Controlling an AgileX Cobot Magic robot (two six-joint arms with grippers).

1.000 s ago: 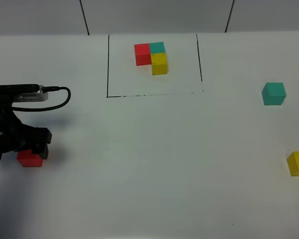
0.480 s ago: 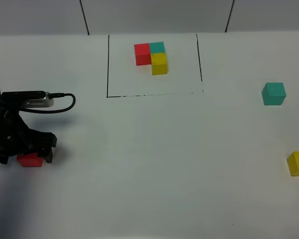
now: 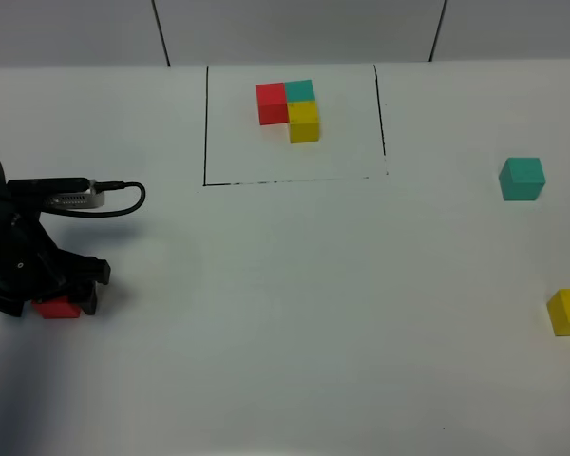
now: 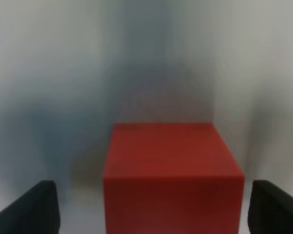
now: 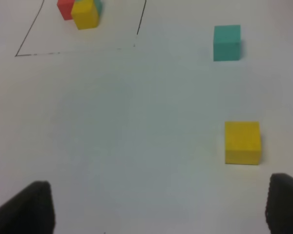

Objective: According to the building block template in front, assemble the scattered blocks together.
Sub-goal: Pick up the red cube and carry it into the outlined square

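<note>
The template [image 3: 289, 109], a joined red, teal and yellow cluster, sits inside a thin black rectangle at the back middle. It also shows in the right wrist view [image 5: 80, 10]. The loose red cube [image 3: 59, 309] lies at the far left, mostly covered by my left gripper [image 3: 57, 296]. In the left wrist view the red cube [image 4: 173, 165] lies between the open fingertips [image 4: 31, 209], with a gap on each side. The teal cube [image 3: 522, 179] and the yellow cube [image 3: 569, 312] lie at the right. My right gripper [image 5: 158, 207] is open and empty, short of the yellow cube [image 5: 242, 142] and the teal cube [image 5: 227, 43].
The white table [image 3: 304, 285] carries only the cubes. A black cable [image 3: 114, 199] loops off the left arm's wrist camera. The right arm is out of the exterior view. Dark seams run down the back wall [image 3: 160, 28].
My left gripper has come down around the red cube and now covers most of it. The cubes have not moved.
</note>
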